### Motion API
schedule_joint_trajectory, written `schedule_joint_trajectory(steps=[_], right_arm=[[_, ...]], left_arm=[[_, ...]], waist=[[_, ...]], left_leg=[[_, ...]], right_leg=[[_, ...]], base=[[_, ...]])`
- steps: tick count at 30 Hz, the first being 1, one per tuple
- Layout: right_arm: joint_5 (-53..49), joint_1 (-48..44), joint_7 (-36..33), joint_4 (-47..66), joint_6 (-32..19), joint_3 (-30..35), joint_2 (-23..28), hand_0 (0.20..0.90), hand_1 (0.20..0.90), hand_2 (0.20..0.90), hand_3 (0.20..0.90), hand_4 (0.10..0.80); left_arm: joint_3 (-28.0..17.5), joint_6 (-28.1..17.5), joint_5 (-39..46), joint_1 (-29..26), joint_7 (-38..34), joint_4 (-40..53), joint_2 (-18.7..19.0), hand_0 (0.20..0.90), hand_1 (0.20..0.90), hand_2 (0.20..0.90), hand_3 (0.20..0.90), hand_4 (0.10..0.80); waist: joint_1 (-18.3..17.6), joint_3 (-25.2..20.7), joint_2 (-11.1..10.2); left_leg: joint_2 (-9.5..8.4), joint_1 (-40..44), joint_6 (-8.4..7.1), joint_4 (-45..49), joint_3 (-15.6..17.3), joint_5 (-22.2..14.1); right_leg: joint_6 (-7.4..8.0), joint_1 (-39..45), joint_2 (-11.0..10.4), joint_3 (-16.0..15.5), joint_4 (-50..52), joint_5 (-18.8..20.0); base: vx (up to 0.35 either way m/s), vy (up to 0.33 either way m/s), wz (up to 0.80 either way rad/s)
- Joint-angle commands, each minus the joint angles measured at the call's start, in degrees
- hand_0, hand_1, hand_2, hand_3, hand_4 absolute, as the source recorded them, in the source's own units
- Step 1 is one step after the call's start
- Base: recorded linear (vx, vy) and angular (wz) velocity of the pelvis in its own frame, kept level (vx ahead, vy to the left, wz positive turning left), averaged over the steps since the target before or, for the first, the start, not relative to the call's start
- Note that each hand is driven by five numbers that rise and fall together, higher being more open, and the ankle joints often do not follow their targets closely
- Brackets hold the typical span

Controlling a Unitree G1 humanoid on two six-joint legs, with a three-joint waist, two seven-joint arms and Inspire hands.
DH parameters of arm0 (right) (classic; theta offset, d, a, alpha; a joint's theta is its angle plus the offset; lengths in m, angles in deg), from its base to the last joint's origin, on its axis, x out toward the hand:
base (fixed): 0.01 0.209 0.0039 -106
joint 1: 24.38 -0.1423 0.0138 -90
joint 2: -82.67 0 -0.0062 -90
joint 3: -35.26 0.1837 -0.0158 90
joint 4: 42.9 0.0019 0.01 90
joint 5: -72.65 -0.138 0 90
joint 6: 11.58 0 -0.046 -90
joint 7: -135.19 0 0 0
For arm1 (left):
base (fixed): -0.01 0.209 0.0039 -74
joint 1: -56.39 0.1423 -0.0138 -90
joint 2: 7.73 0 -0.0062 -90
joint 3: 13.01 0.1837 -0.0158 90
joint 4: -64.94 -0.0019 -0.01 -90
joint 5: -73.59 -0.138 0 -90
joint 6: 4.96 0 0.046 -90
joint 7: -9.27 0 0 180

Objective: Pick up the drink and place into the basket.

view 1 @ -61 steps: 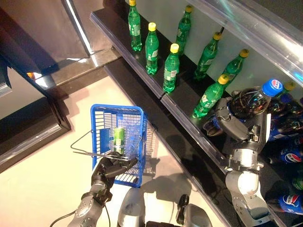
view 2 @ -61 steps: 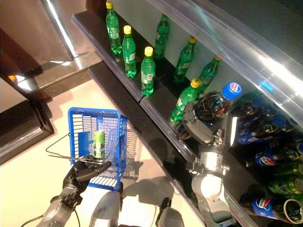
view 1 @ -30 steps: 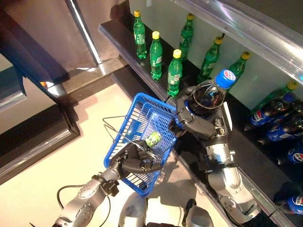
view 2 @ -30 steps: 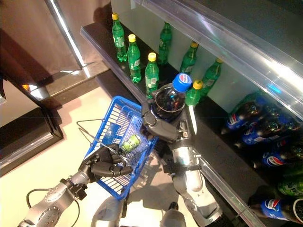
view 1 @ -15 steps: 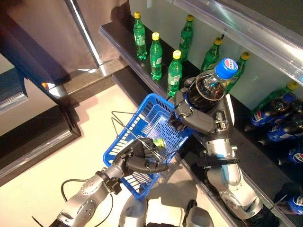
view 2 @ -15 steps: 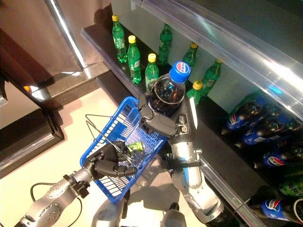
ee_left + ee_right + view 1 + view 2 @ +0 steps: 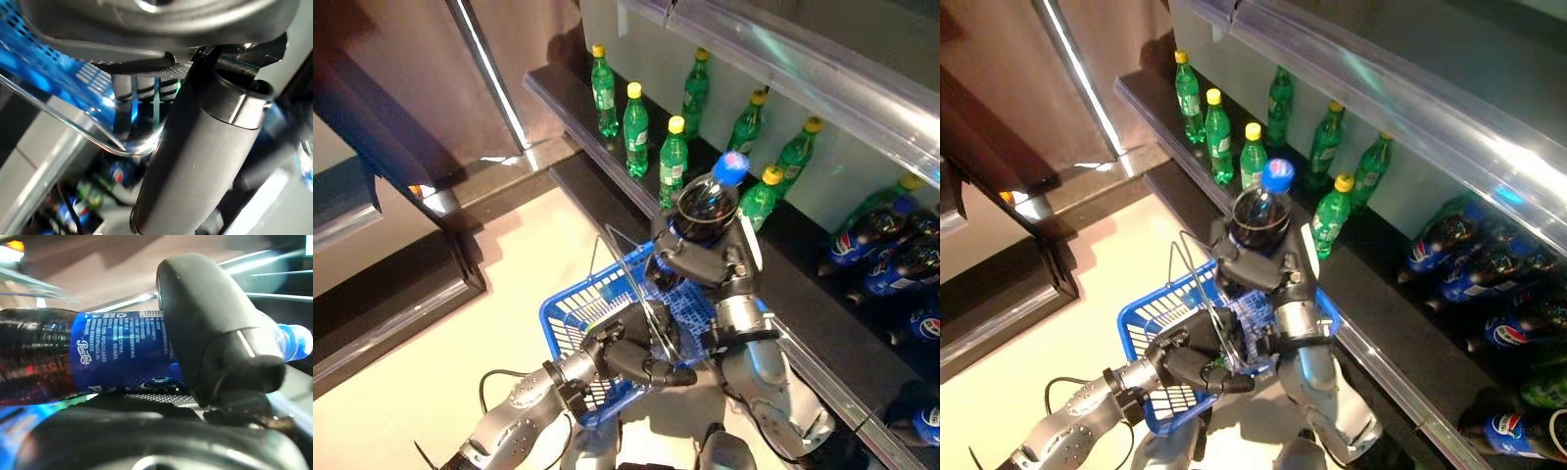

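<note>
Right robot hand (image 7: 690, 266) clamped on cola bottle (image 7: 705, 204), poised over basket (image 7: 570, 311); left robot hand (image 7: 631, 352) grips handle (image 7: 105, 142). Release remains.

A dark cola bottle with a blue cap and blue label (image 7: 1258, 217) is seen above a blue plastic mesh basket with silver wire handles (image 7: 1151, 315), beside green yellow-capped bottles (image 7: 1253, 155).
</note>
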Motion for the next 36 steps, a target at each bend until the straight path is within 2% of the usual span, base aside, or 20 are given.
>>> schedule_joint_trajectory(steps=[1, 7, 13, 20, 25, 27, 36], right_arm=[[3.7, -5.0, 2.7, -2.8, -3.4, -3.0, -4.4, 0.3, 0.3, 0.3, 0.2, 0.1], [9.4, -2.0, 3.3, -19.0, 1.4, -4.8, -5.7, 0.3, 0.3, 0.3, 0.2, 0.1], [16.1, 1.0, 1.7, -30.4, 4.1, -2.7, -5.1, 0.3, 0.3, 0.3, 0.2, 0.1], [32.4, -0.2, -1.3, -38.4, 13.1, -2.2, -3.1, 0.3, 0.3, 0.3, 0.2, 0.1], [37.5, -4.1, -1.1, -43.2, 18.8, -3.2, -3.8, 0.3, 0.3, 0.3, 0.2, 0.1], [36.7, -5.2, -0.1, -44.3, 19.6, -3.6, -4.2, 0.3, 0.3, 0.3, 0.2, 0.1], [30.9, -7.3, 0.0, -48.4, 16.4, -4.5, -8.1, 0.3, 0.3, 0.3, 0.2, 0.1]], left_arm=[[6.1, -7.5, 7.6, -1.1, 12.1, 16.3, -8.7, 0.3, 0.3, 0.3, 0.2, 0.1], [7.9, -8.6, 6.0, 1.2, 14.0, 14.8, -10.1, 0.3, 0.3, 0.3, 0.2, 0.1], [6.3, -7.3, 5.1, 3.7, 16.5, 14.3, -9.9, 0.3, 0.3, 0.3, 0.2, 0.1], [4.6, -5.3, 3.8, 5.2, 19.6, 14.1, -10.1, 0.3, 0.3, 0.3, 0.2, 0.1], [4.2, -4.2, 2.8, 3.6, 20.2, 14.1, -9.3, 0.3, 0.3, 0.3, 0.2, 0.1], [4.1, -3.8, 2.6, 3.0, 20.0, 14.4, -9.0, 0.3, 0.3, 0.3, 0.2, 0.1], [2.2, 0.4, 3.9, -0.2, 18.9, 16.2, -7.6, 0.3, 0.3, 0.3, 0.2, 0.1]], waist=[[0.7, -13.3, -0.2], [1.7, -14.0, -0.5], [2.5, -14.2, -1.0], [3.8, -13.9, -1.8], [5.1, -12.5, -2.5], [5.4, -12.0, -2.7], [7.2, -10.1, -3.5]], left_leg=[[-0.61, -0.7, -2.71, 6.3, -3.2, -1.7], [-1.2, -0.5, -2.28, 6.7, -3.2, -2.1], [-1.38, -0.6, -1.83, 6.6, -3.6, -2.2], [-1.41, -1.3, -1.1, 6.8, -4.1, -2.5], [-1.01, -3.3, -0.51, 7.9, -4.6, -2.6], [-0.91, -3.8, -0.38, 8.2, -4.8, -2.6], [0.01, -6.1, -0.02, 9.0, -5.9, -2.6]], right_leg=[[2.09, -5.2, 1.1, 0.1, 0.7, 7.7], [2.76, -4.9, 0.2, -1.1, 1.2, 7.9], [3.16, -4.9, 0.0, -1.7, 1.3, 8.2], [3.51, -5.5, 0.1, -1.7, 1.3, 8.7], [3.69, -7.0, 0.7, -1.6, 1.9, 9.2], [3.74, -7.4, 0.8, -1.6, 2.0, 9.4], [4.23, -9.0, 1.9, -1.5, 2.0, 10.0]], base=[[0.104, 0.051, 0.07], [0.081, 0.031, 0.11], [0.044, -0.007, 0.04], [-0.007, -0.047, 0.02], [-0.075, -0.117, 0.09], [-0.069, -0.092, 0.0], [-0.045, -0.086, 0.05]])
